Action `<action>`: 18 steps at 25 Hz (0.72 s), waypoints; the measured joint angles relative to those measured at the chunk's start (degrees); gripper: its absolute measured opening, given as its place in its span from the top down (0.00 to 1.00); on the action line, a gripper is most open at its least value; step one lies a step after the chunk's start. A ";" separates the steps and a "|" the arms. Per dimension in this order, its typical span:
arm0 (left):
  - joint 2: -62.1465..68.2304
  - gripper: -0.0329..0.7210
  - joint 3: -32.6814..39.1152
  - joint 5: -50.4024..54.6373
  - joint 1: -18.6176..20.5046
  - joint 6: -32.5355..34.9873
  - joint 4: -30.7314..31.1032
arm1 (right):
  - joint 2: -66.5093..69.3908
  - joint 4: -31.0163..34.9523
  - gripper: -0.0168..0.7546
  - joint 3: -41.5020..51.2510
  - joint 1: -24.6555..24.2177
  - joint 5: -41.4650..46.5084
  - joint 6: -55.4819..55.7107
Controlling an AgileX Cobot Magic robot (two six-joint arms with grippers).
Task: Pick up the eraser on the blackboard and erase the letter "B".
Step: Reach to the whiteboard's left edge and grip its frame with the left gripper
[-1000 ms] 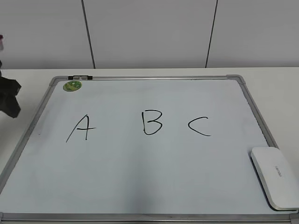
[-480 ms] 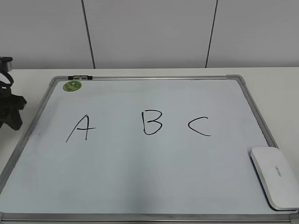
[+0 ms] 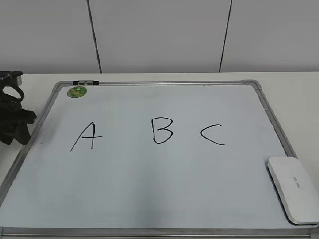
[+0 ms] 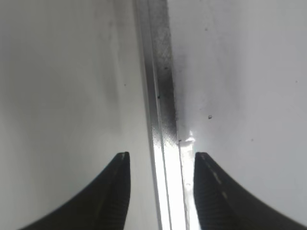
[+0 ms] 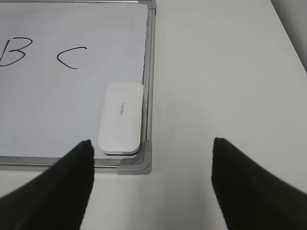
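Note:
The blackboard (image 3: 149,184) is a white dry-erase board with a silver frame, lying flat on the table. The black letter "B" (image 3: 162,130) stands in its middle, between a black "A" (image 3: 85,136) and a "C" (image 3: 213,134). The white eraser (image 3: 294,188) lies in the board's near right corner; it also shows in the right wrist view (image 5: 122,118), with the "B" (image 5: 14,51) at that view's left edge. My left gripper (image 3: 15,127) is open, low over the board's left frame rail (image 4: 160,120). My right gripper (image 5: 151,146) is open, above the table just before the board's corner, and is out of the exterior view.
A round green sticker (image 3: 77,91) and a small black-and-grey clip (image 3: 85,82) sit at the board's far left corner. Bare white table (image 5: 225,76) lies to the right of the board. A white panelled wall (image 3: 159,35) stands behind.
My left arm has moved rightwards into view, from the left edge towards the board's left frame. The eraser and the letters have not moved.

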 joint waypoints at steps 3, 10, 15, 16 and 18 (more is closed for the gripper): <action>1.15 0.56 -2.01 1.21 0.41 0.13 -0.03 | 0.00 0.00 0.22 0.00 0.00 0.00 0.00; 4.38 0.57 -8.55 6.14 0.91 1.45 -0.84 | 0.00 0.00 0.22 0.00 0.00 0.00 0.00; 7.60 0.57 -12.58 9.60 0.91 2.29 -1.77 | 0.00 0.00 0.22 0.00 0.00 0.00 0.00; 8.34 0.57 -13.16 10.22 0.91 2.82 -2.08 | 0.00 0.00 0.22 0.00 0.00 0.00 0.00; 9.41 0.58 -14.11 10.48 0.91 3.22 -2.41 | 0.00 0.00 0.22 0.00 0.00 0.00 0.00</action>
